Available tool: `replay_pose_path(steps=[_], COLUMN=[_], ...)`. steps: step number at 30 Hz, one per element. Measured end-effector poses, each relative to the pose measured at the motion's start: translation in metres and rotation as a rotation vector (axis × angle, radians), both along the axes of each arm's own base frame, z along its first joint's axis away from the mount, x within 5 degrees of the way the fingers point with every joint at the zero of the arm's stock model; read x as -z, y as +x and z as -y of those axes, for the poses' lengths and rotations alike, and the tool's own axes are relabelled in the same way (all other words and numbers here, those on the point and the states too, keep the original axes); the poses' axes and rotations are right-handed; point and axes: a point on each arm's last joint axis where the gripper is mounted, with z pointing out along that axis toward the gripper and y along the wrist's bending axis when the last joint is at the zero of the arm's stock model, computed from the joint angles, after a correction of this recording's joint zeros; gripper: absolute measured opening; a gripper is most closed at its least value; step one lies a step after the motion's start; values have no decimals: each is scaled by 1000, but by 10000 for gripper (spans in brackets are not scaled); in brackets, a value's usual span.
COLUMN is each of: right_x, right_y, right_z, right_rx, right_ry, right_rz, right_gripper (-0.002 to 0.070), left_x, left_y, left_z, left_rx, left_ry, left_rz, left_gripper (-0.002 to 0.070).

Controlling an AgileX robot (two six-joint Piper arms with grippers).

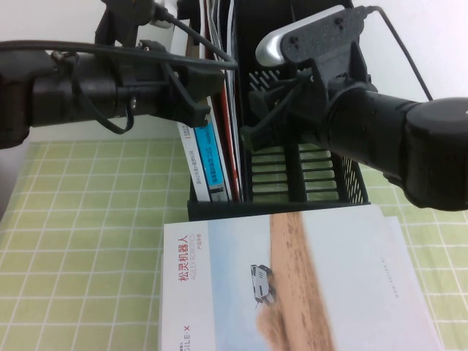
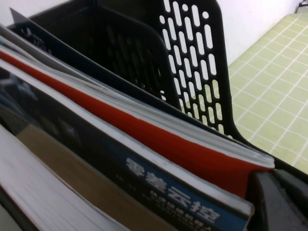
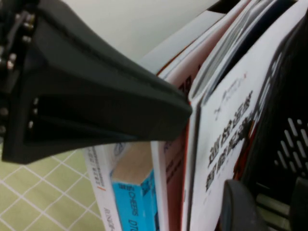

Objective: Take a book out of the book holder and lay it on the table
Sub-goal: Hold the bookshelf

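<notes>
Book [image 3: 226, 120] stands in the holder's [image 1: 292, 207] left compartment, its edge to the left of the right gripper's [image 3: 211, 154] half-open jaws. Close on that cover alone, then lift straight up. Left gripper [image 1: 199, 110] sits by the neighbouring books; you cannot tell its state.

A pale book [image 1: 292, 285] with a sandy stripe and a small white car on its cover lies flat on the near side of the blue-spined book [image 1: 207, 162]. The blue-spined book stands upright behind it, its spine facing outward, with a red-edged thin volume [image 1: 229, 139] just beside it
</notes>
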Motion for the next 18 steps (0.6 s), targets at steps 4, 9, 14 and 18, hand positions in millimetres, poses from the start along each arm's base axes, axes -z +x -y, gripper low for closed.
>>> replay_pose_path(steps=[4, 9, 14, 18], right_x=[1, 0, 1, 4], right_y=[1, 7, 20, 28], right_z=[0, -9, -23, -30], right_rx=[2, -24, -61, -65], right_ry=[-4, 2, -17, -25], right_rz=[0, 9, 35, 43], right_gripper=[239, 239, 239, 239], left_x=[1, 1, 1, 1], left_y=[1, 3, 3, 3], left_z=[-1, -3, -3, -3], left_rx=[-15, -32, -33, -33], left_ry=[16, 30, 31, 31], left_rz=[9, 18, 18, 18], left_gripper=[-3, -2, -3, -3])
